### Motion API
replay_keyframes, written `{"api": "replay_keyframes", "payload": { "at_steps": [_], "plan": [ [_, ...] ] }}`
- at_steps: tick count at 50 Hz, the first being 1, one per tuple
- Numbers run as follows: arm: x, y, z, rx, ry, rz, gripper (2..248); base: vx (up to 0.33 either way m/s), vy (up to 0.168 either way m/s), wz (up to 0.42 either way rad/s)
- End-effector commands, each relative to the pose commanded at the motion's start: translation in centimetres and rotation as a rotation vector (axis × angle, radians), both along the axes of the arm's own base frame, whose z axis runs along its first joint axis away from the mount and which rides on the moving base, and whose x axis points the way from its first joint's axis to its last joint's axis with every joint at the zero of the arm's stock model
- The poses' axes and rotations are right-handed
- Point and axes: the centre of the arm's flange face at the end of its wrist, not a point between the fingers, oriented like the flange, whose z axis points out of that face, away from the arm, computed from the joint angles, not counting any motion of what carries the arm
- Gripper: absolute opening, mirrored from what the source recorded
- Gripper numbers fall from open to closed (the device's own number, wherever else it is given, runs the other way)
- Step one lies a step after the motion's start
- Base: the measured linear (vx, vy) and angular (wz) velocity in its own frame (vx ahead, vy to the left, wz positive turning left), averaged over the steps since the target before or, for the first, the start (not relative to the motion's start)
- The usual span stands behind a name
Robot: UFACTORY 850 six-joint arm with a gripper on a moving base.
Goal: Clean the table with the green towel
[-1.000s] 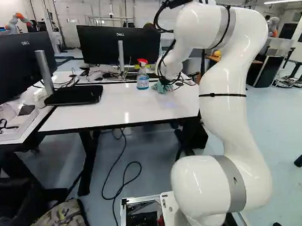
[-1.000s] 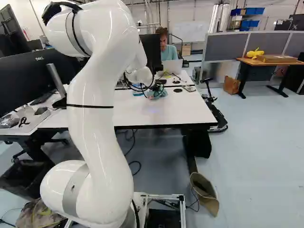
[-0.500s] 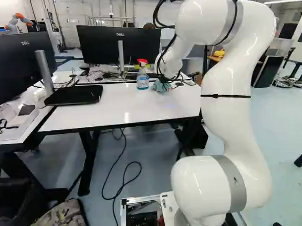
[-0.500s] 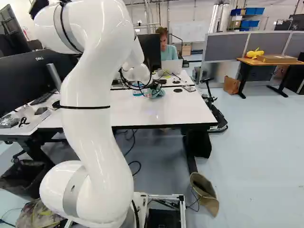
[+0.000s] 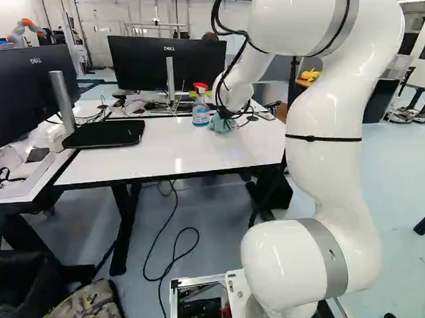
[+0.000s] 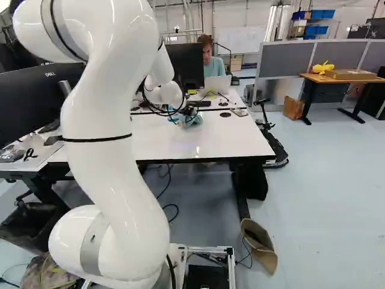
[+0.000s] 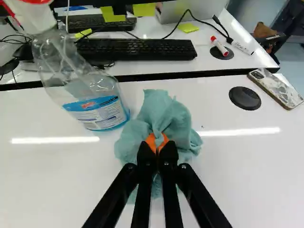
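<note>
Your gripper (image 7: 157,146) pinches the towel (image 7: 164,111), fingers nearly together, near the table's (image 7: 57,166) far edge. Press lightly and evenly, wiping away from the spray bottle (image 7: 97,105) just beside it.

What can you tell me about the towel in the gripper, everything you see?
The towel is a soft-looking, plain blue-green cloth, bunched into a crumpled heap. The gripper is shut on it, pinching a fold between its orange pads. It's on the white table, beside the spray bottle; I can't tell whether those two touch.
</note>
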Motion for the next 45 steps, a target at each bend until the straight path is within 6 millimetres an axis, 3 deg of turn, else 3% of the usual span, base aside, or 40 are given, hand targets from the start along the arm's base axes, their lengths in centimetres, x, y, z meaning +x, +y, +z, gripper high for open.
{"api": "replay_keyframes", "payload": {
  "at_steps": [25, 45],
  "plan": [
    [-3.7, 3.4, 0.3, 0.001, 0.019, 0.058, 26, 0.000, 0.000, 0.000],
    [-4.6, 4.0, 0.3, 0.045, 0.024, 0.014, 26, 0.000, 0.000, 0.000]
  ]
}}
